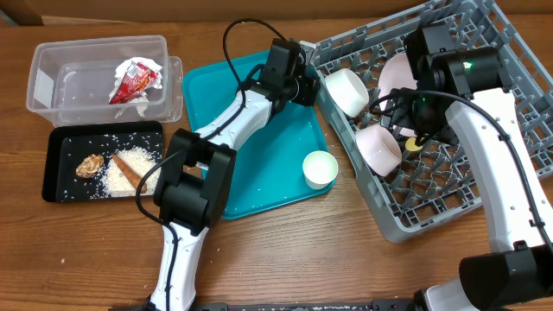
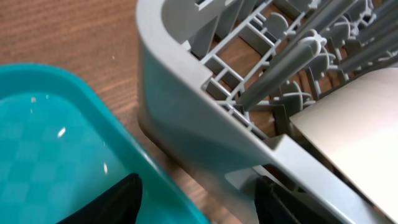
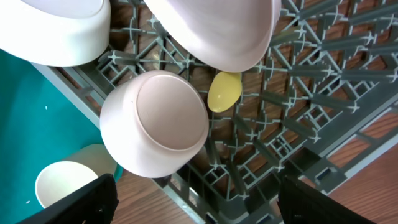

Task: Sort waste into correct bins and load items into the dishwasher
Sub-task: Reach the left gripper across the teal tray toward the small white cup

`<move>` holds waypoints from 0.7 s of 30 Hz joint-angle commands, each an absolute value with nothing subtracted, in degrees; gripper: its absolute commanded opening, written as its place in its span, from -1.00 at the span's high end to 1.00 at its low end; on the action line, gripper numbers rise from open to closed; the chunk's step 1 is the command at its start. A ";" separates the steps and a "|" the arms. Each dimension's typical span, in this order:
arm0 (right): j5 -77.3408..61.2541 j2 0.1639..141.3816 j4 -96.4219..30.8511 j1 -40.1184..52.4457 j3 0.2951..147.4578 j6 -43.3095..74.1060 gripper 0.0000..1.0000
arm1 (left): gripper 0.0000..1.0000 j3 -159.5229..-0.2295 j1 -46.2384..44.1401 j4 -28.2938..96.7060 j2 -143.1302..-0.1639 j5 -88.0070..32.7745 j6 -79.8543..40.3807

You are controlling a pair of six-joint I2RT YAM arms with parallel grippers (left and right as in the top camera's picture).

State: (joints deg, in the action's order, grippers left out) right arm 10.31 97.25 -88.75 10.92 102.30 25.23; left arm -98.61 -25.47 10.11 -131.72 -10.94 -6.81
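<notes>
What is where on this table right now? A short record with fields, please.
clear tub: crumpled paper with red wrapper
black tray: rice, brown lump, orange-brown wedge
teal tray: small white cup
grey rack: white bowls, plate, yellow spoon
left fingers: apart, holding nothing
right fingers: apart, holding nothing

Beside teal tray (image 2: 56, 162), grey rack (image 2: 186, 115) (white dish (image 2: 360, 130) inside)

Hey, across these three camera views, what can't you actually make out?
- Overhead: the right arm covers most of the white plate and the yellow spoon.
- Right wrist: a white dish hides the spoon's handle.
- Left wrist: a pale dish is blurred and cut off by the right edge; which dish it is stays unclear.
</notes>
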 commanded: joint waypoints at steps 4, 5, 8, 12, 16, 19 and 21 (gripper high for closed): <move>10.22 96.99 -88.05 10.87 102.26 25.04 -0.70 | -0.25 -98.65 -25.85 5.39 -133.82 -5.34 -5.76; 10.22 97.01 -87.90 10.87 102.26 25.06 -0.70 | -0.29 -98.65 -25.85 4.14 -133.82 -4.10 -5.76; 10.20 97.08 -87.68 10.87 102.26 25.06 -0.70 | -0.34 -98.65 -25.85 0.82 -133.82 -2.26 -5.69; 10.22 97.10 -87.64 10.87 102.26 25.06 -0.70 | -0.40 -98.65 -25.76 -4.01 -133.82 -2.35 -5.74; 10.22 97.10 -87.64 10.87 102.26 25.06 -0.70 | -0.43 -98.65 -25.76 -6.28 -133.82 -2.61 -5.78; 10.22 97.10 -87.64 10.87 102.26 25.04 -0.70 | -0.44 -98.65 -25.76 -6.52 -133.82 -2.61 -5.76; 10.22 97.08 -87.57 10.87 102.26 25.04 -0.70 | -0.45 -98.65 -25.76 -7.03 -133.84 -2.61 -5.76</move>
State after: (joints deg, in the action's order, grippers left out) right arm 10.31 97.25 -87.94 10.90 102.30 25.23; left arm -98.56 -25.52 -6.07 -133.21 -3.16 -6.39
